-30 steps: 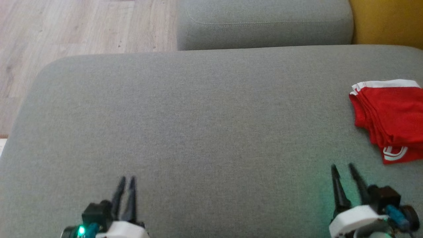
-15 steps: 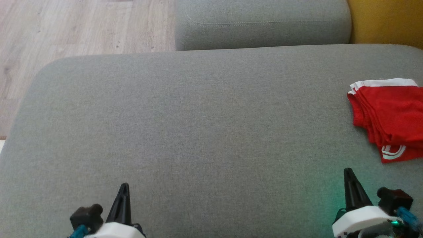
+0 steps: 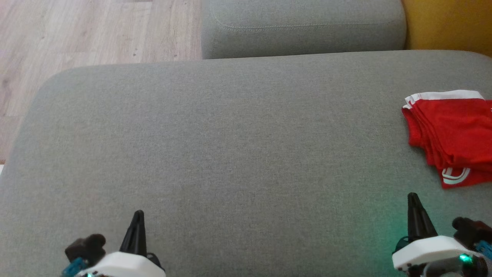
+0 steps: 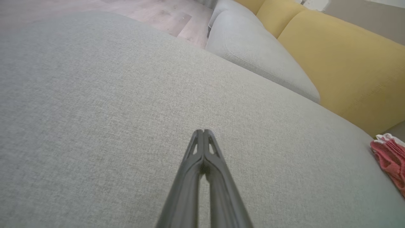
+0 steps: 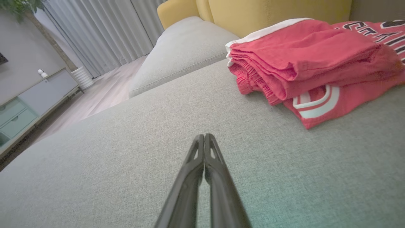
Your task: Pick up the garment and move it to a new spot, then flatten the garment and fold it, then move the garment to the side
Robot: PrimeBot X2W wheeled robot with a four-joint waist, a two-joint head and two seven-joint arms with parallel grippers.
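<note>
We were bent over a big grey sofa seat [image 3: 230, 134] in a living room. Our left gripper [image 4: 204, 131] had its two dark fingers pressed tight together, with nothing between them, just over the seat. Our right gripper [image 5: 205, 135] was pinched closed the same way and held nothing too. A little way past the right gripper, near the right edge of the seat, lay the red garment [image 5: 303, 63]. It had white trim and sat in a neat folded pile, close to the yellow backrest [image 5: 269, 12]. Neither gripper touched it.

We thought the job looked about finished, because the garment was folded and lying off to the side. If anything was left, it was only to pull our arms away. Past the seat were a second grey cushion [image 3: 303, 27], a wooden floor [image 3: 77, 30], grey curtains [image 5: 104, 28] and a pale cabinet [image 5: 31, 98]. Nothing lay between our grippers and the garment, so nothing stood in the way.
</note>
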